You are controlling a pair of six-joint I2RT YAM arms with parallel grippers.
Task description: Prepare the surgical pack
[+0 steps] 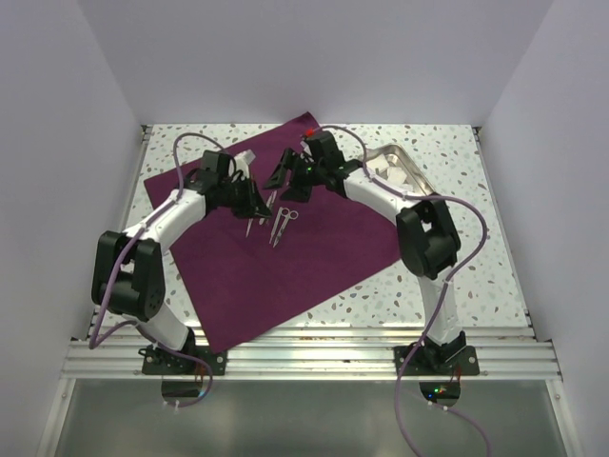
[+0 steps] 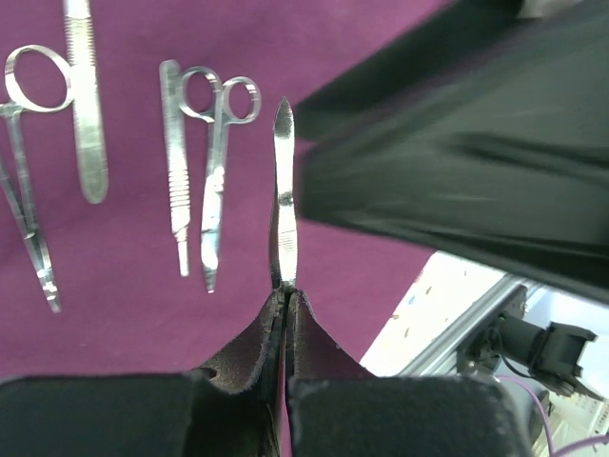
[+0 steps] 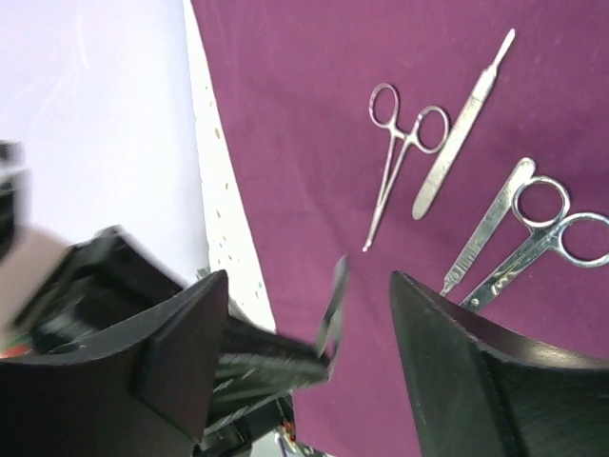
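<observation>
Purple cloth [image 1: 314, 257], matte and finely woven, lies spread flat as one large sheet on the speckled stone-look counter [image 1: 457, 276], turned cornerwise so that one corner points to the far wall and another to the arm bases.

Over the cloth's far left part hangs the left end effector [image 2: 285, 295]. Its two dark padded fingers are pressed together on the butt of a slim steel tool [image 2: 284, 190], ridged along the grip and tapering to a point, which sticks straight out from the fingertips above the cloth.

Four more polished steel tools lie flat on the cloth near its middle. In the left wrist view, from left to right, they are:
- a ring-handled clamp [image 2: 40, 262]
- a flat handle with a rounded end [image 2: 86, 114]
- a narrower handle [image 2: 174, 152]
- a pair of scissors [image 2: 214, 190] touching or nearly touching that narrower handle

The right end effector [image 1: 288, 181] hovers over the cloth's far middle, just beside the left one. Its broad black fingers [image 3: 457, 362] stand wide apart, and its own camera shows the held tool blurred in the gap between them.

Off the cloth's right corner, on the bare counter, sits a shiny rectangular metal tray [image 1: 419, 176] with rounded corners, holding white squares [image 1: 388, 169].
</observation>
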